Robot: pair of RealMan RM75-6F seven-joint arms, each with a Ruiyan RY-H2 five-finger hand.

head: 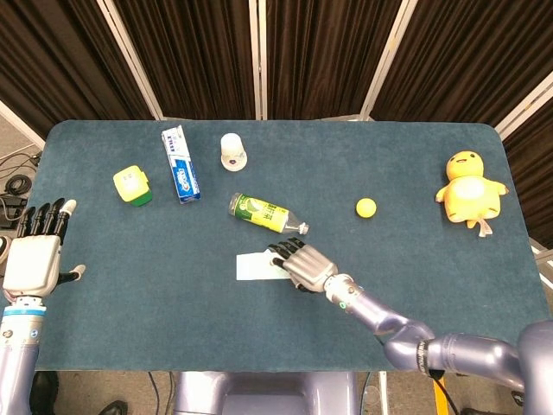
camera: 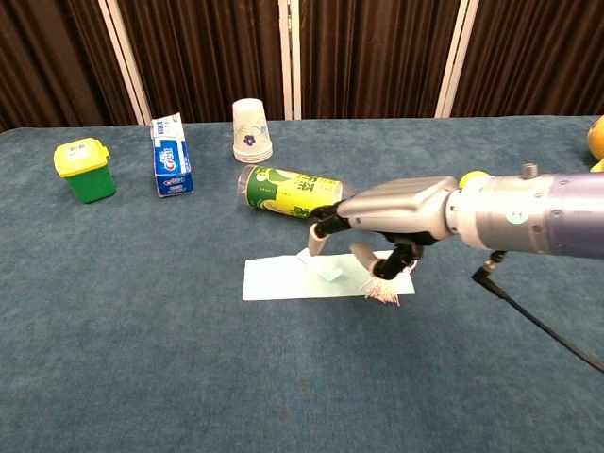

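My right hand [head: 304,264] [camera: 389,215] hangs over the right part of a flat white sheet [head: 253,267] [camera: 276,280] near the table's front middle. Its fingers bend down toward the sheet, with thumb and fingers apart and nothing gripped between them; the fingertips are at a small raised fold. Just behind the hand lies a green-labelled plastic bottle [head: 262,212] [camera: 286,193] on its side. My left hand [head: 33,256] is open, fingers straight, off the table's left edge, seen only in the head view.
At the back left stand a yellow-lidded green bin [head: 131,185] [camera: 83,169], a toothpaste box [head: 181,164] [camera: 171,156] and an upturned paper cup [head: 232,150] [camera: 251,131]. A yellow ball [head: 366,207] and a yellow plush chick [head: 471,188] lie to the right.
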